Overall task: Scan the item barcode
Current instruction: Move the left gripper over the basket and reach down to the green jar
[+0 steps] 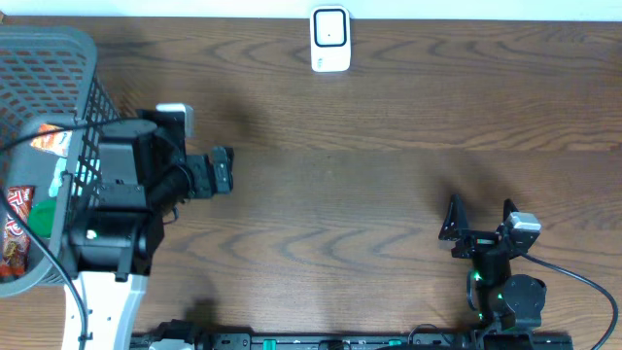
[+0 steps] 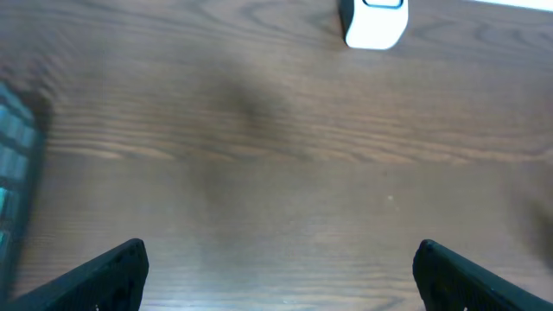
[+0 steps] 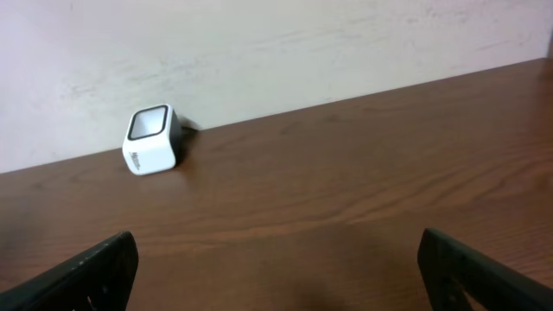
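Evidently unscanned, the red snack packets [image 1: 14, 209] lie inside the grey basket [image 1: 58, 58]; they look light, crinkly and slippery, best pinched by a flat sealed edge that leaves the barcode bare. The left gripper [image 1: 224, 170], just beside the basket, and the right gripper [image 1: 481, 207], well apart from it across the desk [image 1: 389, 175], both gape wide and empty. The white scanner [image 1: 329, 39] stands well away from the basket at the desk's far edge.

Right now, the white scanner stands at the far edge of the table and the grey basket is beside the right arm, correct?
No: the overhead view shows the grey basket beside the left arm. The white scanner does stand at the far edge of the table.
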